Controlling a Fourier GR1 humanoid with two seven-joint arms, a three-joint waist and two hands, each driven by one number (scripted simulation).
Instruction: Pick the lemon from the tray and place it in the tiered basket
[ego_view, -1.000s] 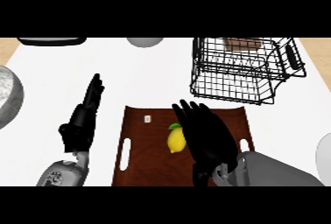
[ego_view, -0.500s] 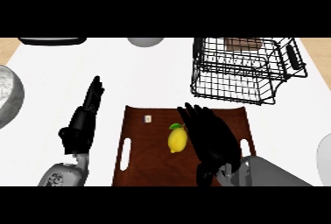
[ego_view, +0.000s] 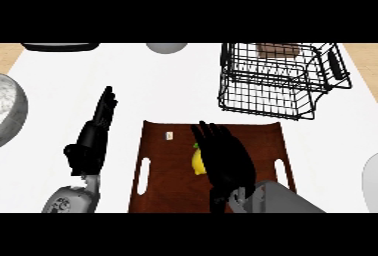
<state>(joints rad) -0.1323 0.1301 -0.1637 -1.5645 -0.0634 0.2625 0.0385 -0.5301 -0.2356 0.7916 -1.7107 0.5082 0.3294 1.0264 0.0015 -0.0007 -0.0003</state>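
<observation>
The lemon (ego_view: 198, 161) was found on the tray (ego_view: 159, 150), long axis near-to-far, tucked just left of the right hand (ego_view: 227, 159), whose fingers were stretched out flat, nothing held.

counter (ego_view: 162, 85): white | on it: brown tray (ego_view: 255, 135) near edge; black tiered basket (ego_view: 277, 80) far right

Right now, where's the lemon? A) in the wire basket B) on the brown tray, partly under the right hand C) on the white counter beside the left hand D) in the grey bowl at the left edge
B: the lemon lies on the brown tray, with the right hand spread over its right side; the wire basket holds no lemon.
</observation>
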